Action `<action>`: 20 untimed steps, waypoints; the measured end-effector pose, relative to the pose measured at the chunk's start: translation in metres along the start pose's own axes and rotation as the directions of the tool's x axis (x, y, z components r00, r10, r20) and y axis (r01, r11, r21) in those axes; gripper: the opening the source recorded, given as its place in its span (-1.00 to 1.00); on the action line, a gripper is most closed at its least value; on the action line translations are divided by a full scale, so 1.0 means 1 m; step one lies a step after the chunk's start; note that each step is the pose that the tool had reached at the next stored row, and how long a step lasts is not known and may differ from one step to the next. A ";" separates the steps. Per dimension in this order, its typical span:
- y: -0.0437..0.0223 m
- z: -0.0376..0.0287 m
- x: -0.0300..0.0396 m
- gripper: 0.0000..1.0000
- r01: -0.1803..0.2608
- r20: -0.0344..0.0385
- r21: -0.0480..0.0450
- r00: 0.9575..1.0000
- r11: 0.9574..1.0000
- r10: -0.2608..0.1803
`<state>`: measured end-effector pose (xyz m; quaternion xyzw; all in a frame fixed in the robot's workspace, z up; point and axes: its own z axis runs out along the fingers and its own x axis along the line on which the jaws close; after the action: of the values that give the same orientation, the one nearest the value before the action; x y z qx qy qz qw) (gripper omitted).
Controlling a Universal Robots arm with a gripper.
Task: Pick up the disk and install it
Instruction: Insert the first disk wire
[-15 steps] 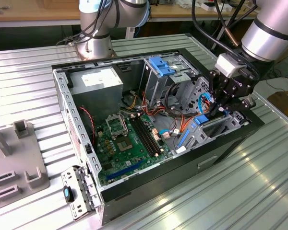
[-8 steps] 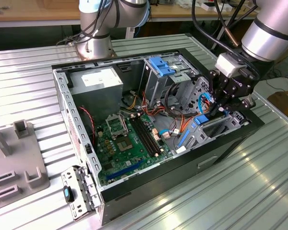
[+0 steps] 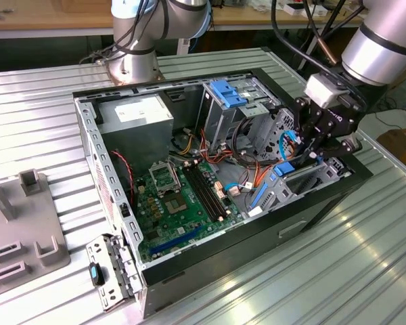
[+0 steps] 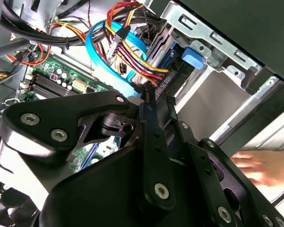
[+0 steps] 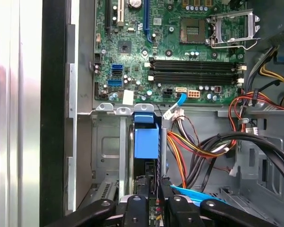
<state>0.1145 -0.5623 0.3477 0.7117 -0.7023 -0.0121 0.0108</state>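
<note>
The arm reaches into the open computer case [image 3: 108, 183] that lies on its side on the ribbed metal counter [image 3: 365, 271]. In the exterior view the tool [image 3: 310, 150] hangs at the case's corner toward the exterior view's right, over the lower drive bay [image 3: 304, 177], with bundles of coloured cables [image 3: 247, 152] just beside it.

The disk [image 5: 146, 156] stands on edge in that bay. In the first wrist view its bright blue carrier tab sits in the narrow slot between the bay's metal walls, close to the edge of the green motherboard [image 5: 170, 52], while the darker body runs down toward the tool [image 5: 151, 204]. The two black fingers [image 5: 136, 210] are drawn close together on either side of the disk's near end, so the tool is narrow and appears to grip the disk between them. In the second wrist view the fingers [image 4: 151, 142] point into the same slot, where the blue tab of the disk [image 4: 193, 56] shows beside the bay's bracket, and a flat blue data cable [image 4: 104, 61] loops past red and yellow power wires [image 4: 132, 56].

A person's hand [image 4: 265, 168] is over the counter beyond the case in the second wrist view. On the counter toward the exterior view's left sits a grey fixture block [image 3: 20, 230]. The tall drive cage [image 3: 237, 108] with its blue bracket stands farther inside the case.
</note>
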 end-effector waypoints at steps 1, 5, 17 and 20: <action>-0.0006 -0.0015 -0.0001 -0.51 0.000 0.002 0.000 1.000 1.000 0.000; -0.0076 -0.0019 -0.0004 -0.51 0.005 0.046 0.001 0.999 1.000 -0.005; -0.0174 0.0029 -0.0003 -0.51 0.009 0.051 0.001 0.999 1.000 -0.009; -0.0174 0.0040 -0.0002 -0.51 0.009 0.052 0.001 0.999 1.000 -0.009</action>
<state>0.1318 -0.5618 0.3431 0.7143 -0.6992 -0.0305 -0.0077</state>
